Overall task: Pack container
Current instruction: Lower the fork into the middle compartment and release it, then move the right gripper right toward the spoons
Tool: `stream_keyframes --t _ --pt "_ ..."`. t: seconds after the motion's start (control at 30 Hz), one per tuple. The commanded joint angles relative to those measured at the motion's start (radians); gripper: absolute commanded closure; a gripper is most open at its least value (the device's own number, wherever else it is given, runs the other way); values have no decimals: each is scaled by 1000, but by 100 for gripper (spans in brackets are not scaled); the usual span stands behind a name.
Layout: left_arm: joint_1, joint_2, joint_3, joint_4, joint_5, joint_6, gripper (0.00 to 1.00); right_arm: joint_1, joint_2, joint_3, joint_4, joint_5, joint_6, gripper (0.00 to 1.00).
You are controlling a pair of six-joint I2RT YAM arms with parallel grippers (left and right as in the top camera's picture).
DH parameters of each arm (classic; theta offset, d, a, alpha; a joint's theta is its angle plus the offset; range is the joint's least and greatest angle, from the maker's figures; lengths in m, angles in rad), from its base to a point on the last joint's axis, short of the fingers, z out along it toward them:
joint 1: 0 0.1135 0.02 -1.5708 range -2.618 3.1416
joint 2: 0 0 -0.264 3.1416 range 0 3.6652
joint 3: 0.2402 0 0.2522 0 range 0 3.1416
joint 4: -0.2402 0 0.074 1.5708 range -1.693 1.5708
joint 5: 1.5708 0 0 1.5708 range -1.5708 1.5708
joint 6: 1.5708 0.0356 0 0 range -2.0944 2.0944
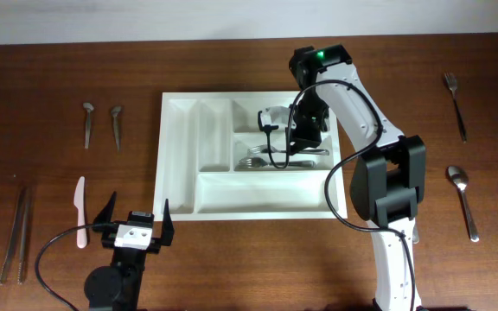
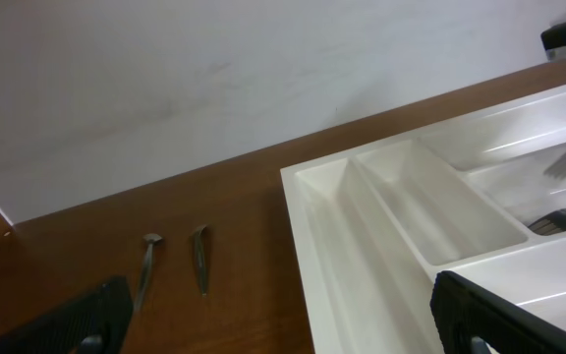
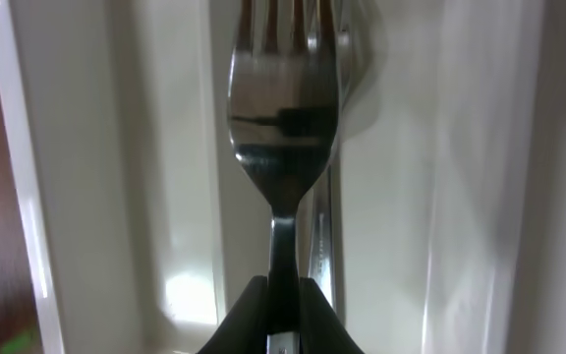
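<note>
Now, my left gripper [image 1: 137,218] hangs wide open at the near edge of the table [image 1: 50,78], holding nothing. Just right of it lies the container [image 1: 180,186] (white, five compartments), mid-table. Over its right-hand compartments, my right gripper [image 1: 304,142] is clamped on a fork [image 3: 283,128] by the neck.

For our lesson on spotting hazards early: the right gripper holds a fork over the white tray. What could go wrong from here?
1. The fork pinched in the right gripper sits directly over another fork already in the container; released, it may land crooked on top.
2. The black cable loops over that compartment and might snag cutlery.
3. The open left gripper sits near the container's front edge and could nudge it.
</note>
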Motion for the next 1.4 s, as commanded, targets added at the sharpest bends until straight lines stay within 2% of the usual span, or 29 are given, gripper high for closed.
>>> stream_keyframes --t 0.0,0.1,0.17,0.33,0.4,0.43,0.47,0.53,0.57,0.87,1.07,1.2,1.3,1.37 --pt "6 -6 -6 -3 -3 8 1 -1 -2 -14 -1 -29 -10 89" --pt "6 -6 -6 -3 -3 8 1 -1 -2 -14 0 -29 -10 88" --pt "6 -6 -6 -3 -3 8 1 -1 -2 -14 0 -29 -10 83" --pt "6 -6 -6 -3 -3 8 1 -1 -2 -14 16 -29 -2 81" --pt "6 -6 -6 -3 -3 8 1 -2 -2 -14 26 -27 10 73" --pt "6 -6 -6 -3 -3 8 1 -2 -2 -14 35 -21 27 67" --pt "6 -6 -6 -3 -3 8 1 -2 -2 -11 46 -3 55 57" --pt "6 -6 -6 -3 -3 8 1 -2 -2 7 49 47 99 14" --pt "6 -6 -6 -3 -3 8 1 -2 -2 20 48 79 125 1" --pt "6 -6 -6 -3 -3 8 1 -56 -2 332 18 332 475 2" --pt "6 -6 -6 -3 -3 8 1 -221 -2 560 -42 564 707 1" --pt "6 -6 -6 -3 -3 8 1 -378 -2 590 -5 547 878 1" --pt "6 -6 -6 -3 -3 8 1 -472 -2 589 -41 439 1017 1" --pt "6 -6 -6 -3 -3 8 1 -522 -2 588 -42 368 1027 1"
